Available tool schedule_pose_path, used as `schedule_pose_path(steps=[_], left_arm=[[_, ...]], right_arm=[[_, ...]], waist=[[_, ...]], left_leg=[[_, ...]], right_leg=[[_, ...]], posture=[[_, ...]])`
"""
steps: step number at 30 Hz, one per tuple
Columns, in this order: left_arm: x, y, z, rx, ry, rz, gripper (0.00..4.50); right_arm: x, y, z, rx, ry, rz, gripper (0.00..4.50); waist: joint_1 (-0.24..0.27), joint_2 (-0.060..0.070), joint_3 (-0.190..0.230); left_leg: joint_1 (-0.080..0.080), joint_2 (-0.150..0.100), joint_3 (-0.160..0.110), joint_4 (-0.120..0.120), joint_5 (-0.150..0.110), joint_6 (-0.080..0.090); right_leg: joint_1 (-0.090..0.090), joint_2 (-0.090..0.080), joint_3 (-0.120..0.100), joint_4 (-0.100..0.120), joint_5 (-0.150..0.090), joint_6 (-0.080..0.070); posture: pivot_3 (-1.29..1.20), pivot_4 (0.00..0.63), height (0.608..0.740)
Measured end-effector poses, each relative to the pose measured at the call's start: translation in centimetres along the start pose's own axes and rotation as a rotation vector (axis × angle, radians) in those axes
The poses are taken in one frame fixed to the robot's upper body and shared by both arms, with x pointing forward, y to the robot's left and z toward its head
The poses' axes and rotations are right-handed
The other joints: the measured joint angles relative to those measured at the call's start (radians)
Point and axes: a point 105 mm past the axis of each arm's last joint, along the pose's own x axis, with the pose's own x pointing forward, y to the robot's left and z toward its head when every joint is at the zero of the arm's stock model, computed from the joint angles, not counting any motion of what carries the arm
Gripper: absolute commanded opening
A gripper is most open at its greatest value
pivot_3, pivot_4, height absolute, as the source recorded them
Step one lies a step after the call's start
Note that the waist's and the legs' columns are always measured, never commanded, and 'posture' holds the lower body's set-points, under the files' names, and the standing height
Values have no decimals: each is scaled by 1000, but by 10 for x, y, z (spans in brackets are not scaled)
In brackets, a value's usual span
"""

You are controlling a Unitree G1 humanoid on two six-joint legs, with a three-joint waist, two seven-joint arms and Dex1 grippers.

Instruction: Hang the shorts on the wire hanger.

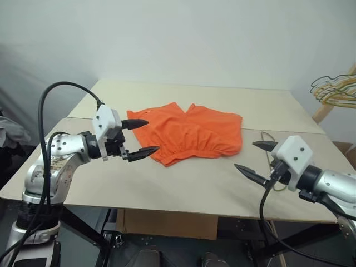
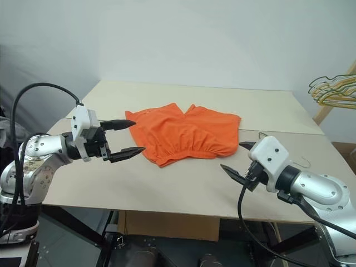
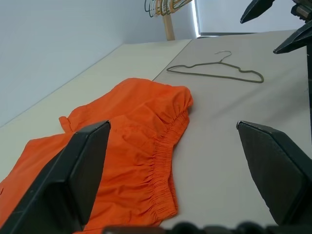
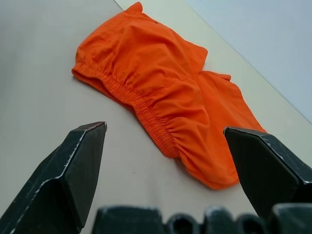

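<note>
The orange shorts (image 1: 189, 133) lie flat on the table's middle, elastic waistband toward me, legs pointing away. My left gripper (image 1: 151, 135) hovers open just left of the shorts, fingertips near their left edge and nothing between them. My right gripper (image 1: 245, 154) hovers open to the right of the shorts, above the table and empty. The thin grey wire hanger (image 3: 214, 73) lies flat on the table right of the shorts, beyond the right gripper; in the eye views that gripper covers most of it. The right wrist view looks over the waistband (image 4: 146, 109).
The beige table (image 1: 167, 189) has a seam running across under the far part of the shorts. A bunch of yellowish and pale hangers (image 1: 336, 89) hangs from a wooden post at the far right. A cardboard box (image 1: 167, 222) sits under the front edge.
</note>
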Motion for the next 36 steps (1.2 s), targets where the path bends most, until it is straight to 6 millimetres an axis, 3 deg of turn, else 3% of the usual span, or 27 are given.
schedule_pose_path(steps=[11, 14, 23, 28, 32, 36], left_arm=[[-2, -1, 1, 24, 8, -22, 4500], [-3, -3, 1, 28, 21, -37, 4500], [5, -14, 0, 10, 9, -138, 4500], [12, -17, 6, 1, -22, -225, 4500], [8, -11, 8, -2, -24, -261, 4500], [-2, -4, 6, -11, 5, -284, 4500]], right_arm=[[7, 6, 0, 2, -6, 21, 4459], [18, 9, 4, -29, -10, 44, 4459], [80, 34, 0, -271, 96, 225, 4459], [146, 65, -2, -369, 116, 329, 4459], [185, 78, 0, -340, 123, 354, 4459], [210, 87, 7, -323, 101, 364, 4459]], waist=[[-3, 0, 0], [-7, 0, 0], [-23, 0, 0], [-59, 0, 0], [-76, 0, 0], [-86, 0, 0]], left_leg=[[0, 0, 0, 0, 0, 0], [0, 0, 1, 0, 0, 0], [-1, 1, 3, 0, 0, 0], [0, 1, 4, 0, 0, 0], [-1, 1, 3, -1, 0, 0], [-1, 1, 2, -2, 0, 0]], right_leg=[[0, 0, 0, 0, 0, 0], [-1, 0, 0, 0, 0, 0], [-2, 0, 1, 0, 0, -1], [-2, 1, 1, 2, 0, -2], [-3, 1, 1, 3, 7, -1], [-3, 1, 1, 2, 7, -2]], posture=[[246, 0, 740], [218, 0, 740], [140, 0, 740], [128, 0, 740], [136, 0, 740], [159, 0, 740]])
